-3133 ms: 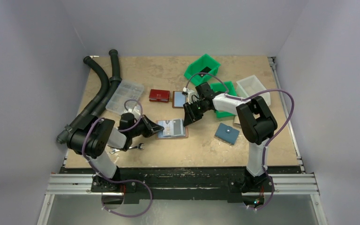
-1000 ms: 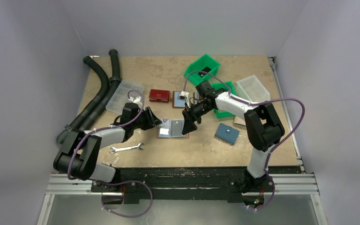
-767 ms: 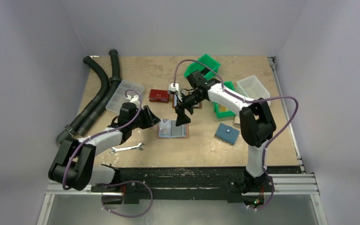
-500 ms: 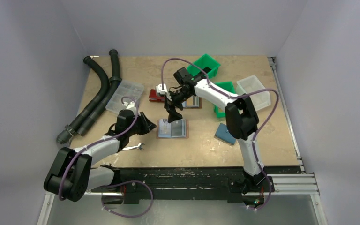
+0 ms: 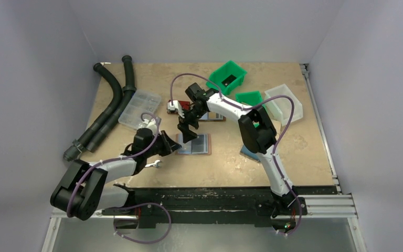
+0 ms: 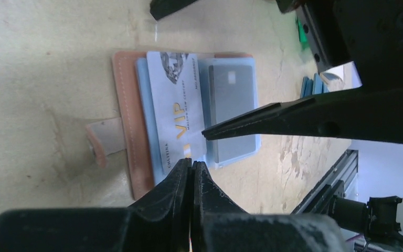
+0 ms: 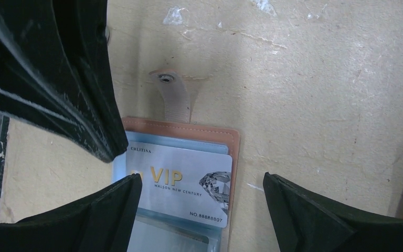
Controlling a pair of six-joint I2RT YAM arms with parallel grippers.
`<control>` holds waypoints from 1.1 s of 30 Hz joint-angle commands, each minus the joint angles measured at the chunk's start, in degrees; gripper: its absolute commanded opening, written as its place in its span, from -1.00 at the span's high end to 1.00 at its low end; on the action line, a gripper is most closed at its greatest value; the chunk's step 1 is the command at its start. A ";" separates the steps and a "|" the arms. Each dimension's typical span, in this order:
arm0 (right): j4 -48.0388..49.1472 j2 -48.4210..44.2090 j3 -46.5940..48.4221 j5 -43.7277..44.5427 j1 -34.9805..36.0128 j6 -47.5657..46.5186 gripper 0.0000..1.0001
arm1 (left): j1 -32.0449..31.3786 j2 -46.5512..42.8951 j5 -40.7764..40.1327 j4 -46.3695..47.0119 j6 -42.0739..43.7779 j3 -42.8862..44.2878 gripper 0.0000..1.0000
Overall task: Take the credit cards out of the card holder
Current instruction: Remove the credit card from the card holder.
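Note:
The brown card holder (image 5: 198,146) lies open mid-table, its strap (image 7: 176,97) flat on the wood. Its light blue sleeves hold the credit cards: a silver VIP card (image 7: 186,181) (image 6: 172,105) and a grey card (image 6: 233,113). My right gripper (image 7: 201,178) (image 5: 186,133) hangs open just above the holder, its fingers either side of the VIP card. My left gripper (image 6: 191,163) (image 5: 171,147) is shut, its tips at the near edge of the VIP card's sleeve. Whether they pinch anything is not visible.
A red wallet (image 5: 179,106) and another brown holder (image 5: 213,115) lie behind the right arm. Green bins (image 5: 226,76), a white bin (image 5: 284,103), a clear organiser box (image 5: 140,107), black hoses (image 5: 113,100), a wrench (image 5: 155,164) and a blue pouch (image 5: 247,153) surround them.
The right arm has swung left from the back wallets to above the open card holder, its jaws opening wide. The left gripper has closed and moved up to the holder's left edge.

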 commanded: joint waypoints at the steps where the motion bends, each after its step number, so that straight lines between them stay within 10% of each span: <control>1: 0.38 0.10 0.27 0.00 -0.33 3.13 -0.92 | -2.24 3.94 1.41 6.00 -1.59 1.03 1.00; 23: 0.91 2.02 -0.79 6.39 -1.12 7.85 -0.65 | -2.89 15.38 -4.82 1.99 -0.69 6.21 1.00; 33: 3.59 1.60 -0.70 5.56 -2.49 14.20 0.52 | -2.81 14.00 -6.38 1.11 -0.67 5.95 1.00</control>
